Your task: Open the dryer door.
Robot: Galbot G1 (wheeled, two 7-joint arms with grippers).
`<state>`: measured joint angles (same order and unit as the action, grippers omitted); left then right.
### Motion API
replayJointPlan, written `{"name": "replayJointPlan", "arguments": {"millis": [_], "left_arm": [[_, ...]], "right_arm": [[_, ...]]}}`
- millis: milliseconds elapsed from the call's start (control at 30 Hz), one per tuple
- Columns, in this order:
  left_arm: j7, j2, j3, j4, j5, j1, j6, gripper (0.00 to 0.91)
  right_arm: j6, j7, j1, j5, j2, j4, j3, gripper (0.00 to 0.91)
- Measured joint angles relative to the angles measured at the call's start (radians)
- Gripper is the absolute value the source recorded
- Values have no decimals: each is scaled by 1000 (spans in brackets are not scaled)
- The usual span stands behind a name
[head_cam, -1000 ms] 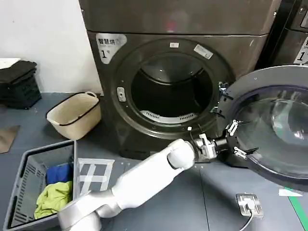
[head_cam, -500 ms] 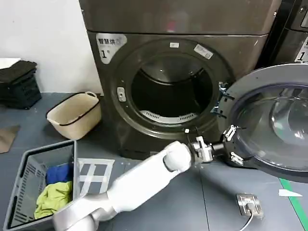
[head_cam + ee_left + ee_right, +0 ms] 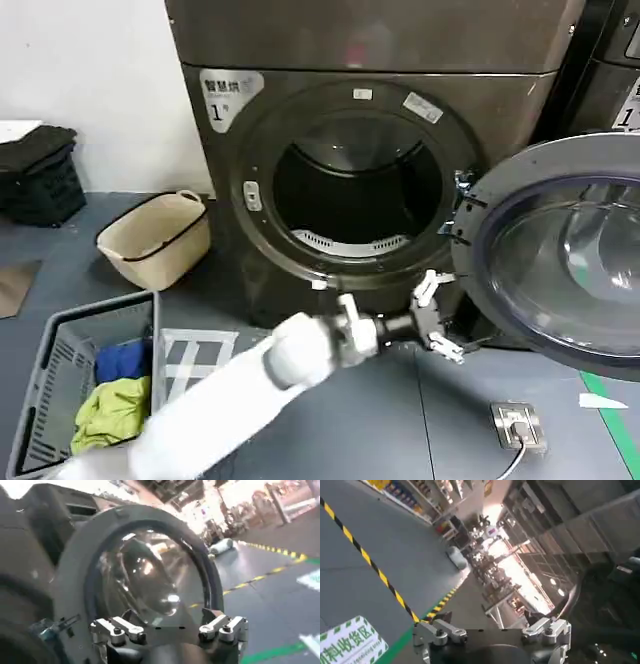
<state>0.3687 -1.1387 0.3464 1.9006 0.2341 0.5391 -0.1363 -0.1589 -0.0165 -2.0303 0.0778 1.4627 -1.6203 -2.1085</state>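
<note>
Your dryer door (image 3: pixel 560 260) stands swung wide open at the right of the head view, clear of the dryer (image 3: pixel 350 150) drum mouth. Your left gripper (image 3: pixel 436 316), lower centre, has its fingers spread, holding nothing, just beside the door's rim. The right gripper (image 3: pixel 492 635) also sits spread and empty.

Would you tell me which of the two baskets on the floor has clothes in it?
The grey slatted basket nearest the robot holds blue and yellow-green clothes; the round beige basket beside the dryer looks empty.

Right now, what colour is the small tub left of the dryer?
Cream tub with a dark rim line, head view.
</note>
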Motion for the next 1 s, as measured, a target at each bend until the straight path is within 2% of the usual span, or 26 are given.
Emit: {"name": "replayJointPlan", "arguments": {"millis": [267, 533, 600, 700, 1000], "left_arm": [[-103, 215, -201, 250, 201, 167, -200, 907], [-268, 362, -516, 372, 457, 447, -460, 907], [-350, 381, -593, 379, 550, 492, -539, 907], [-500, 394, -689, 384, 704, 541, -594, 907], [-983, 441, -853, 376, 1177, 641, -601, 907]], "right_arm": [[-23, -7, 15, 3, 1, -25, 5, 907], [-22, 1, 20, -30, 2, 5, 5, 907], [-15, 7, 19, -49, -2, 20, 5, 907], [1, 20, 23, -63, -6, 46, 4, 907], [30, 17, 40, -69, -6, 121, 13, 907]]}}
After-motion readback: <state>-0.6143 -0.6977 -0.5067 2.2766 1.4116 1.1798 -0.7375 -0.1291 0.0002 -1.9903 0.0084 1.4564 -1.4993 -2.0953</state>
